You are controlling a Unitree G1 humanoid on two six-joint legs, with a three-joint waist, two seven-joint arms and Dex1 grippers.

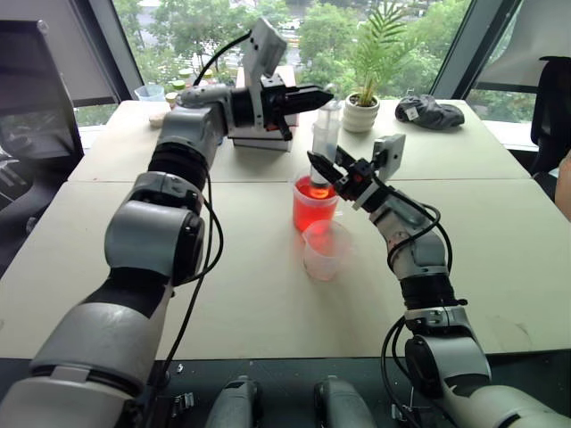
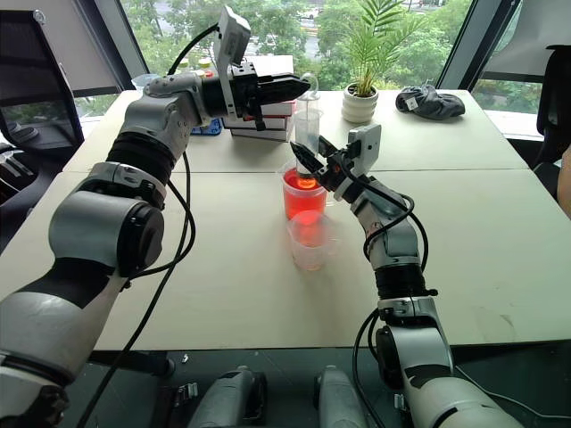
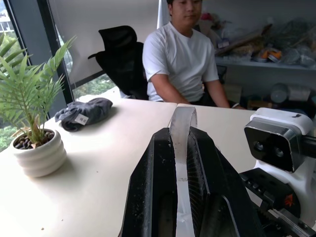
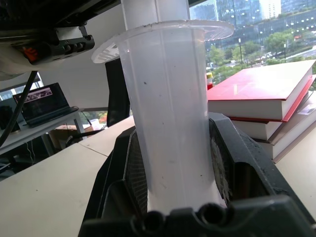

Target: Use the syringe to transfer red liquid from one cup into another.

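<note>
- I can't read any text, brand, number or sign in my views.
- The grey bundle on the tabletop carries a small white tag, but I can't make out any print on it.
- The stacked books show red covers and plain page edges to me, no legible title.
- The laptop screen in the background shows a picture with marks too small for me to read.
- The syringe barrel shows me no readable scale.
</note>
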